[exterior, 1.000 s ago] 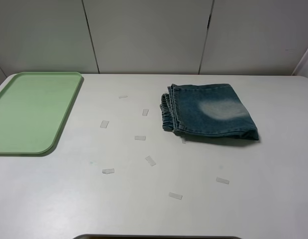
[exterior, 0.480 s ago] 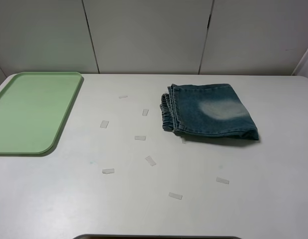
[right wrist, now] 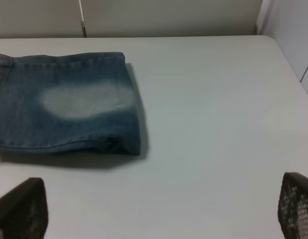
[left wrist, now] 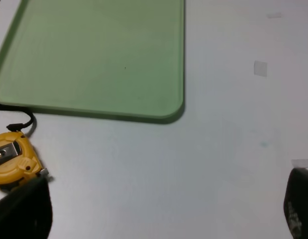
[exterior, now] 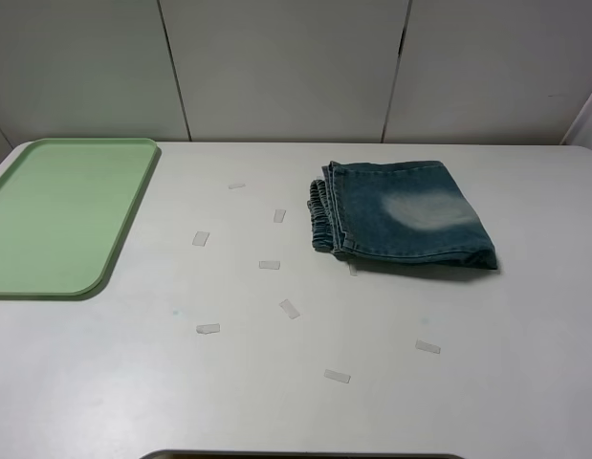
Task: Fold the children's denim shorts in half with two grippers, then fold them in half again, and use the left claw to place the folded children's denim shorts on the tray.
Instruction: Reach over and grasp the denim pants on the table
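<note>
The high camera looks down from the front side of the flat white table (exterior: 276,402) toward the pale wall panels (exterior: 276,67), far enough back to take in most of the top. The left wrist camera hangs close above the pale-green rectangular plastic tray (left wrist: 94,55) (its near rounded corner); the high view shows the same tray (exterior: 47,220) at its left. The right wrist camera looks low across the table at the folded blue washed-denim shorts (right wrist: 64,99), and the high view holds the same shorts (exterior: 401,215) right of centre.
</note>
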